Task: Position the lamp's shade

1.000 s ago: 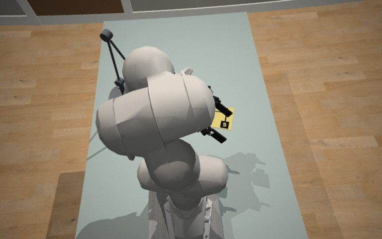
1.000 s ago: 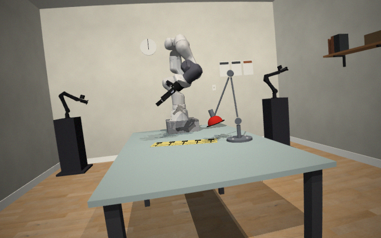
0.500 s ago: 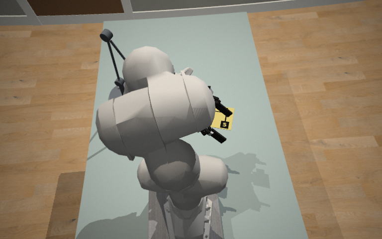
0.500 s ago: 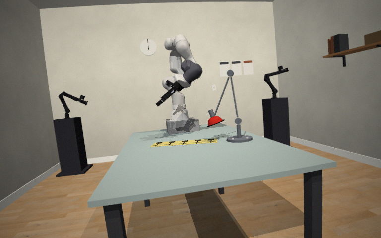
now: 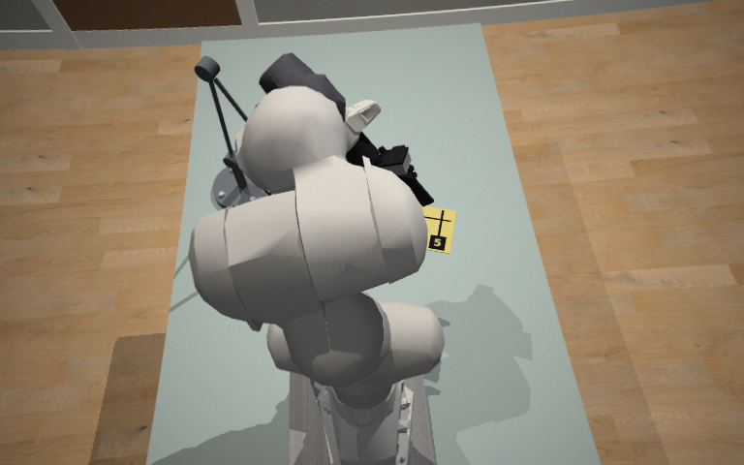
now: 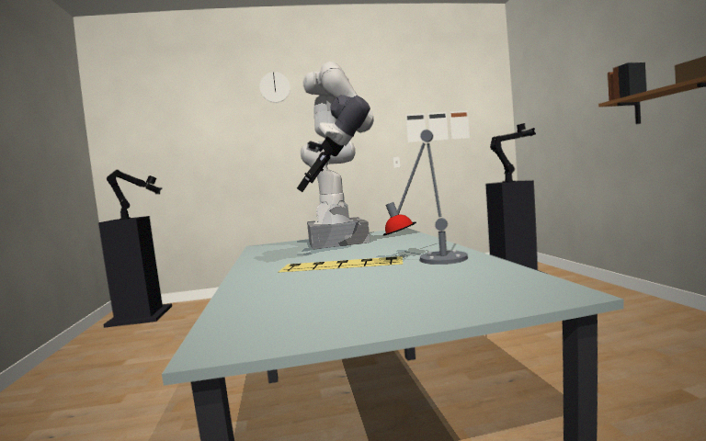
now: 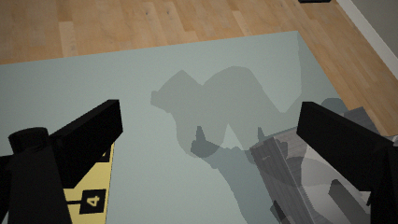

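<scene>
The lamp stands on a round grey foot with thin grey arms folded up to a top joint. Its red shade hangs low, close to the foot, near the right end of the yellow strip of numbered marks. My gripper is open and empty, high above the bench and well to the left of the shade. In the wrist view the fingers stand wide apart over bare bench, with mark 4 at the lower left. From above, my arm hides the shade; the top joint, foot and mark 5 show.
My own base stands at the far end of the bench, behind the strip. Two black pedestals with small arms stand on the floor at either side of the bench. A shelf is on the right wall.
</scene>
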Available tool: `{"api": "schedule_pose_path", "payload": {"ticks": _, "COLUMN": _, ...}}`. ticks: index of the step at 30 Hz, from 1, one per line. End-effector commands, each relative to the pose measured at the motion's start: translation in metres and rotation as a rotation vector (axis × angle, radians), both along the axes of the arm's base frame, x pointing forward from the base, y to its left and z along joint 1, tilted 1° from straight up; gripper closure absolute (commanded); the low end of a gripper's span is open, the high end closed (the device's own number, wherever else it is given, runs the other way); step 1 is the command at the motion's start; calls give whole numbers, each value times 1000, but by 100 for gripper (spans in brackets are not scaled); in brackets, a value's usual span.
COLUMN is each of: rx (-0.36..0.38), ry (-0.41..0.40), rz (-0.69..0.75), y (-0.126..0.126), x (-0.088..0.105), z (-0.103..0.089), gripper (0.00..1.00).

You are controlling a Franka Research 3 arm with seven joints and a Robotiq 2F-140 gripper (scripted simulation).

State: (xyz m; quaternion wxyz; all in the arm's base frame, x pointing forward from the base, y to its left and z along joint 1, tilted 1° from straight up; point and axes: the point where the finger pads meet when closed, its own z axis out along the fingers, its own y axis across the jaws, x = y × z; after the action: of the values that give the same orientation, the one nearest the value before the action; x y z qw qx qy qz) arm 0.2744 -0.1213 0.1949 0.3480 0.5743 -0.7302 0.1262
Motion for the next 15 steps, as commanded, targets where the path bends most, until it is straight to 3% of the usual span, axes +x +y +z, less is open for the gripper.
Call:
{"api": "schedule_pose_path", "payload": {"ticks": 1, "rx": 68, "ry": 4, "rz": 27, "y": 10, "x": 7, "z": -3, "gripper": 0}}
{"api": "schedule_pose_path", "payload": {"ticks": 15, "rx": 266, "ry": -150, "rz": -48, "y": 40, "x": 49, "z": 23, "gripper": 0}}
